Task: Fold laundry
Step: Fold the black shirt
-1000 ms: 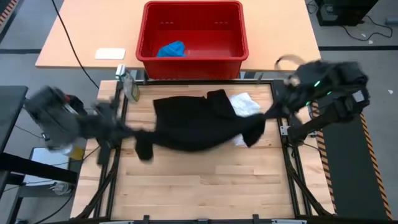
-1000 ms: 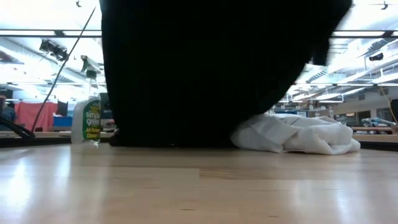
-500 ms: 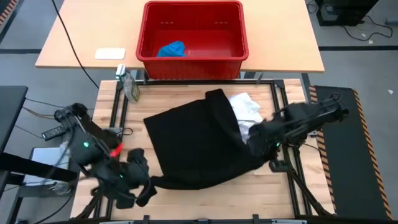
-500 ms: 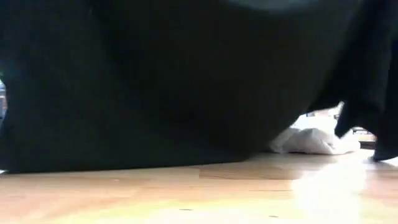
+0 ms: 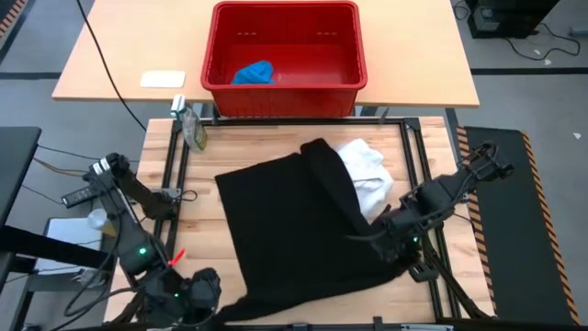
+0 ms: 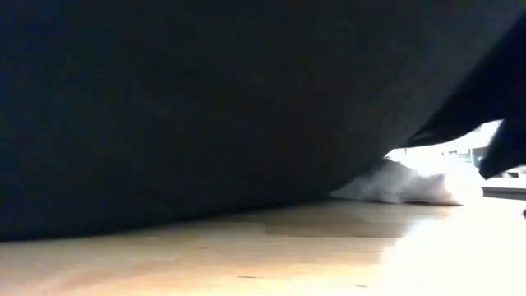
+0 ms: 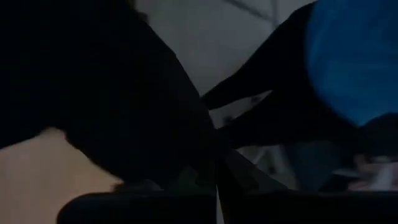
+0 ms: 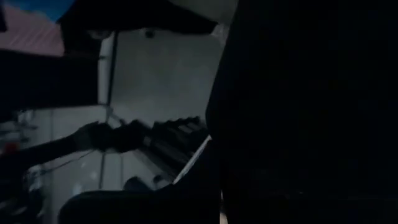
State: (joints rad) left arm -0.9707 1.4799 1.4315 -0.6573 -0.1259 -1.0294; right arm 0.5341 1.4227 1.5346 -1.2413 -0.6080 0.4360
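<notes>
While no writing reads, both hands, left hand (image 5: 204, 292) and right hand (image 5: 390, 241), pinch the black garment (image 5: 294, 221).

The black garment (image 6: 205, 107) fills the low view, hiding part of the white garment (image 6: 411, 185).

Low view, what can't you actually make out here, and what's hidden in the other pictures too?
- Low view: the black garment fills most of the picture, hiding both arms and the room; most of the white garment shows.
- High view: the white garment is partly covered by the black one, so its shape is unclear.
- High view: the blue garment in the red basket is too small to identify.
- Wrist views: dark cloth blocks much of the view.
</notes>
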